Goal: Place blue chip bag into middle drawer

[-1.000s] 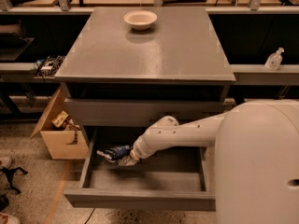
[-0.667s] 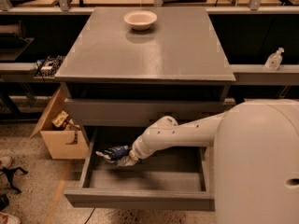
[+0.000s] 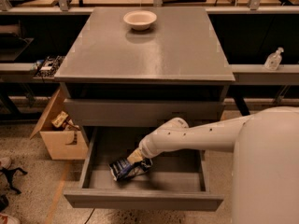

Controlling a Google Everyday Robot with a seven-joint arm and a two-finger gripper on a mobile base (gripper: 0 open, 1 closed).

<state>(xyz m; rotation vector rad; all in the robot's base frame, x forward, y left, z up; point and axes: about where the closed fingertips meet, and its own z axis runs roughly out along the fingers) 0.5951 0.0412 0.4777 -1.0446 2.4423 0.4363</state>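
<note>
The blue chip bag (image 3: pixel 125 168), dark blue foil with white print, is inside the pulled-out middle drawer (image 3: pixel 140 200), left of centre and low over or on its floor. My gripper (image 3: pixel 140 160) reaches into the drawer from the right on a white arm and is open at the bag's right end. The bag tilts up towards the gripper. The bag hides the fingertips in part.
A white bowl (image 3: pixel 139 19) stands at the back of the grey cabinet top (image 3: pixel 154 55). Another grey drawer front (image 3: pixel 140 112) sits shut above the open drawer. An open cardboard box (image 3: pixel 58 136) stands on the floor to the left. A clear bottle (image 3: pixel 273 59) stands on a shelf at the right.
The gripper has moved a little to the right and opened, letting go of the bag in the drawer.
</note>
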